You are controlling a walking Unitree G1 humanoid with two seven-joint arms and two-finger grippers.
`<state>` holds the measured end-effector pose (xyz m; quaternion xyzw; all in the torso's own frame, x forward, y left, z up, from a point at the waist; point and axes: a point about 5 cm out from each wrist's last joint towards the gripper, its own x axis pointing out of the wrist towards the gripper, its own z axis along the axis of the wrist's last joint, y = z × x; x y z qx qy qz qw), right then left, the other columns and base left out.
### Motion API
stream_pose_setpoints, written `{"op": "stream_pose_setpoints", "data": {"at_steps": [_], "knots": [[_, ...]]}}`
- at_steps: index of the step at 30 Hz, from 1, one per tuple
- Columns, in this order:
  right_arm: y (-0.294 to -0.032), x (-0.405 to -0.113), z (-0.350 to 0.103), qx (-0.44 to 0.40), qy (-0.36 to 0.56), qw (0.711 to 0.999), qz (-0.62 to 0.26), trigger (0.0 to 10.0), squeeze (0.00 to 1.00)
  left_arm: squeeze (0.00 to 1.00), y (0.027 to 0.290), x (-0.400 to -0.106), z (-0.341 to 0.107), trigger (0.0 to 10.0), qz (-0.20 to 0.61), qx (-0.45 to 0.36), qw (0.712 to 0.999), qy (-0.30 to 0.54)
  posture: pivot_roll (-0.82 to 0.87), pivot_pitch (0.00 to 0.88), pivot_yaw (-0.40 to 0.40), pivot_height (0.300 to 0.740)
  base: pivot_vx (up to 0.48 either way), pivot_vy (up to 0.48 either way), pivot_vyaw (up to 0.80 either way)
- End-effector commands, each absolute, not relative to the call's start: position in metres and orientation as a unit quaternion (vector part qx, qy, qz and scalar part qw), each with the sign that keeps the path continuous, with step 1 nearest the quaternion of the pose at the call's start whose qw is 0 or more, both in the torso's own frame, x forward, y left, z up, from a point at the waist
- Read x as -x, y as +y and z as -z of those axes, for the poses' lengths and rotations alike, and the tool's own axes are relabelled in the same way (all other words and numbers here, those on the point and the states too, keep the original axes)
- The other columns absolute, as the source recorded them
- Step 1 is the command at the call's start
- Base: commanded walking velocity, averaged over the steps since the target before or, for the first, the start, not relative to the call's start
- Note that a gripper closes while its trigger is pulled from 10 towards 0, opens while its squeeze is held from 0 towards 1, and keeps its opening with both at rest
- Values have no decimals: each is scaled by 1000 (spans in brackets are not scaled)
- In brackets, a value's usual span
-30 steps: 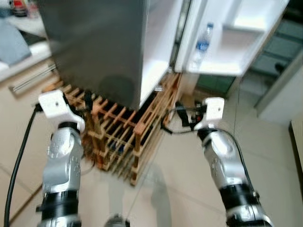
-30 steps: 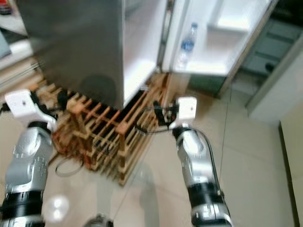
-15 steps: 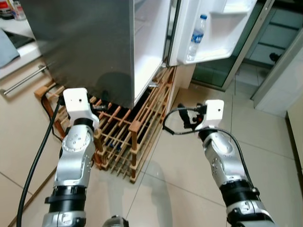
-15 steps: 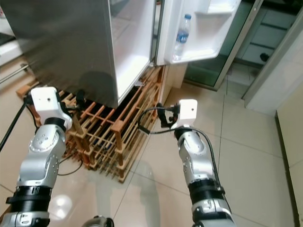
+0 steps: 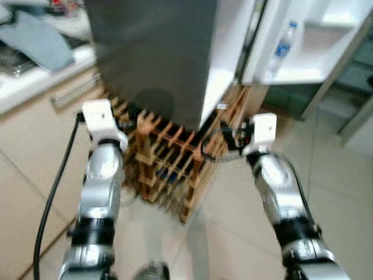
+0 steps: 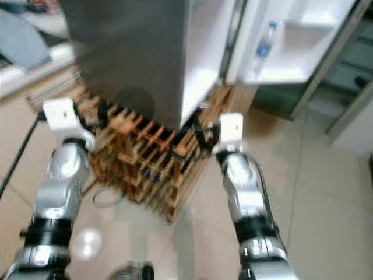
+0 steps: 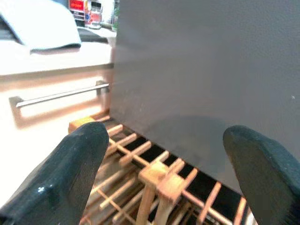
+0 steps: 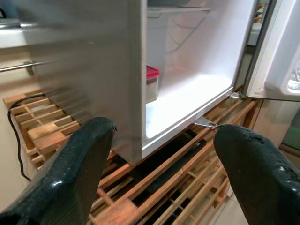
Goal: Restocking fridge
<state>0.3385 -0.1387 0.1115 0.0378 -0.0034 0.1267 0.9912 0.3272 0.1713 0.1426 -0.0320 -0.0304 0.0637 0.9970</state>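
G1 body: two silver arms, white wrist boxes, black fingers

Left arm (image 5: 100, 186) and right arm (image 5: 278, 192) are glossy silver rounded shells, each with a black band lower down near the elbow. Small round dimples show on the silver shells, too blurred to tell if screws. Each wrist ends in a white boxy housing with a small dark dot. A thick black cable (image 5: 52, 192) runs down along the left arm; a thinner black cable loops beside the right wrist. Left gripper (image 7: 164, 178) and right gripper (image 8: 159, 173) each have two thick, rounded, matte black fingers, slightly shiny on the right.
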Motion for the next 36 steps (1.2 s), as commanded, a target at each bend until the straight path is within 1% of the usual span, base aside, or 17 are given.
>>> {"op": "stream_pose_setpoints", "data": {"at_steps": [1, 6, 10, 12, 21, 25, 29, 32, 36], "knots": [[-143, -339, -110, -47, 0, 992, -120, 10000, 0, 0, 168, -327, -147, 10000, -60, 26, 997, -42, 11, 0, -68, 740, 0, 0, 469], [-144, -339, -109, -49, 1, 992, -119, 10000, 0, 0, 163, -326, -144, 10000, -43, 30, 998, -40, 4, 0, -65, 740, 0, 0, 466], [-145, -337, -106, -51, 6, 991, -122, 10000, 0, 0, 159, -327, -145, 10000, -38, 8, 998, -46, -6, 0, -70, 740, 0, 0, 461], [-146, -336, -105, -49, 8, 991, -124, 10000, 0, 0, 159, -326, -146, 10000, -39, 12, 998, -51, -2, 0, -75, 740, 0, 0, 459], [-147, -336, -103, -37, 16, 990, -135, 10000, 0, 0, 158, -321, -142, 10000, -61, 3, 997, -47, 16, 0, -101, 740, 0, -430, 462], [-149, -337, -104, -35, 15, 990, -136, 10000, 0, 0, 162, -318, -140, 10000, -73, -3, 996, -45, 19, 0, -106, 740, 0, -428, 452], [-149, -336, -103, -33, 16, 990, -139, 10000, 0, 0, 171, -316, -136, 10000, -101, -2, 994, -34, 7, 0, -99, 740, 248, -409, 436], [-147, -336, -102, -34, 16, 989, -142, 10000, 0, 0, 171, -317, -135, 10000, -111, 0, 993, -30, -1, 0, -94, 740, 330, -345, 425], [-147, -336, -104, -34, 12, 989, -146, 10000, 0, 0, 164, -322, -137, 10000, -108, 1, 994, -29, -25, 0, -96, 740, 0, 0, 420]]}}
